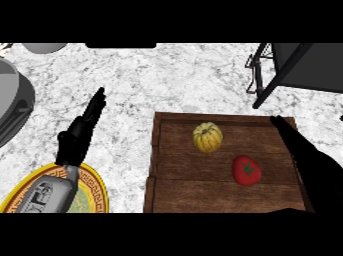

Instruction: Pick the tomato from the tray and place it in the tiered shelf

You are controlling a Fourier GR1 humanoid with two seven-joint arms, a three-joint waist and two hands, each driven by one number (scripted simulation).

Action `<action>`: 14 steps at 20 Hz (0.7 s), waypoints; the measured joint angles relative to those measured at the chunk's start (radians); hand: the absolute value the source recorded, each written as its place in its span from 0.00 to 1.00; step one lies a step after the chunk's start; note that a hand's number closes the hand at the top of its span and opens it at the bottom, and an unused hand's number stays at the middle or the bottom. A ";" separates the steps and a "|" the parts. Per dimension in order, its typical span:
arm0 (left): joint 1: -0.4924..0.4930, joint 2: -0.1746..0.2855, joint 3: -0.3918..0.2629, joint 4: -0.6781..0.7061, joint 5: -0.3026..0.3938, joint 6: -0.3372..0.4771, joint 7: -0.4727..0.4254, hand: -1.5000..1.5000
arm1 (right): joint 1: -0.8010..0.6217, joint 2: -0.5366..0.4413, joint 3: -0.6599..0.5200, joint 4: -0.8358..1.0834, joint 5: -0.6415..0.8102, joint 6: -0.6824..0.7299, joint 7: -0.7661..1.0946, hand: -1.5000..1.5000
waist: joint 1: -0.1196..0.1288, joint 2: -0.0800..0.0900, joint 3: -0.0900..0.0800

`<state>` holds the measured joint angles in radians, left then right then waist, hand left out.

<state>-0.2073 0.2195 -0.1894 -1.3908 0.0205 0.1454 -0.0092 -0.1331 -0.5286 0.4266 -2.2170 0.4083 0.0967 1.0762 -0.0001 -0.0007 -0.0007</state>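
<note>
One tiered shelf (313, 65) partly off-frame.

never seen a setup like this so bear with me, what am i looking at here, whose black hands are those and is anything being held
This is one picture, taken as from a humanoid robot's head, looking steeply down at a marble counter. The two black shapes are its hands. The left hand rests open at the left, its grey forearm over a yellow-rimmed plate. The right hand stretches with straight fingers along the right side of a wooden tray. On the tray lie a red tomato and a yellow ribbed fruit. The dark frame at top right is the tiered shelf. Neither hand holds anything.
</note>
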 measured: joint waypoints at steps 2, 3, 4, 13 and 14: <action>-0.006 -0.009 0.006 0.002 0.000 -0.009 0.010 0.50 | 0.002 0.036 0.013 0.033 0.034 0.001 -0.009 0.00 | 0.000 0.000 0.000; -0.005 -0.010 0.012 0.006 -0.003 -0.012 0.005 0.50 | 0.011 0.047 0.014 0.041 0.046 0.004 -0.015 0.00 | 0.000 0.000 0.000; 0.002 -0.011 0.014 -0.007 -0.006 -0.014 0.014 0.50 | -0.004 0.052 -0.009 0.052 0.031 0.016 -0.018 0.00 | 0.001 0.000 0.001; 0.019 -0.039 0.027 -0.019 -0.041 -0.034 0.019 0.50 | 0.022 0.133 -0.011 0.091 0.116 0.051 -0.029 0.00 | -0.001 0.000 0.000; 0.020 -0.037 0.029 -0.033 -0.042 -0.040 0.029 0.50 | 0.015 0.145 -0.011 0.101 0.120 0.058 -0.028 0.00 | 0.000 0.000 0.000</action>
<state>-0.1869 0.1830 -0.1603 -1.4235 -0.0213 0.1051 0.0196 -0.1179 -0.3837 0.4155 -2.1159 0.5285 0.1542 1.0484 0.0000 -0.0005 -0.0003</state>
